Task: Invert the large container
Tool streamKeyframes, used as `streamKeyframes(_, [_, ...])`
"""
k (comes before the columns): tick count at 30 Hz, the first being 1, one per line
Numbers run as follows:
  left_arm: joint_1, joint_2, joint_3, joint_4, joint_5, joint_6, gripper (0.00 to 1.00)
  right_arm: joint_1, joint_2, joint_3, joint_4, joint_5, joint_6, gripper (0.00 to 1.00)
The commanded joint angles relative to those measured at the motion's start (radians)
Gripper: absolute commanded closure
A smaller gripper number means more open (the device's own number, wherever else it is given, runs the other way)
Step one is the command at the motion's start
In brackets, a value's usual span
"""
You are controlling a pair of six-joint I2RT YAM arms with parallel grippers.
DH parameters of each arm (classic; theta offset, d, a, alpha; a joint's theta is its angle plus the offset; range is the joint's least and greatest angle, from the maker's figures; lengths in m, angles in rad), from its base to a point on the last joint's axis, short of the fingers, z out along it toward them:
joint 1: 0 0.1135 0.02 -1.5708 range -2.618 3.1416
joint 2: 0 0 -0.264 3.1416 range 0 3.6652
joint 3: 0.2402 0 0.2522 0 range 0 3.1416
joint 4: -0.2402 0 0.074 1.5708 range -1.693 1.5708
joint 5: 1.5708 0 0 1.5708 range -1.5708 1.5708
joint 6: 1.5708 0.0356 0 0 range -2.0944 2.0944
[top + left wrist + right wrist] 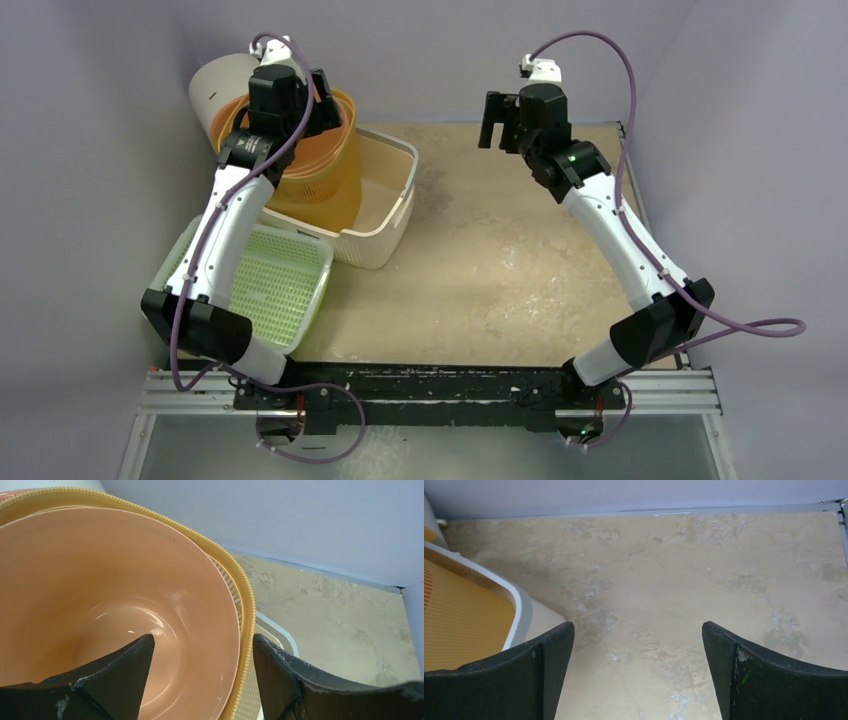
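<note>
A large cream tub (385, 215) stands at the back left of the table. In it stands a yellow perforated basket (320, 185) with a smooth orange bucket (100, 580) nested inside. My left gripper (325, 105) is open and straddles their right rim: in the left wrist view (202, 642) one finger is inside the orange bucket and the other outside the yellow basket's rim (240, 580). My right gripper (497, 120) is open and empty, held above the bare table at the back right. The right wrist view (638, 627) shows the tub's rim (516, 597) to its left.
A green perforated basket (280, 280) lies at the front left, touching the tub. A white cylinder (215, 90) stands behind the tub in the back left corner. Purple walls close in the table on three sides.
</note>
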Motion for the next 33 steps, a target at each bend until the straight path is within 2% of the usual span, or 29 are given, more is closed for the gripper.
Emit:
streamKeyframes(1, [-0.001,-0.008,0.030,0.019,-0.008,-0.002,0.31,0.005,-0.024,0.016,-0.010,0.027,-0.080,0.00])
streamKeyframes(5, [-0.001,-0.001,0.034,0.014,-0.005,0.001,0.31,0.004,-0.011,0.009,-0.050,0.026,-0.155,0.00])
streamKeyframes(15, [-0.001,0.073,0.088,-0.040,-0.022,-0.002,0.31,0.003,0.047,0.080,-0.110,0.019,-0.128,0.01])
streamKeyframes(33, [-0.001,0.197,0.105,0.095,0.010,-0.070,0.33,0.003,0.088,0.106,-0.121,0.026,-0.149,0.02])
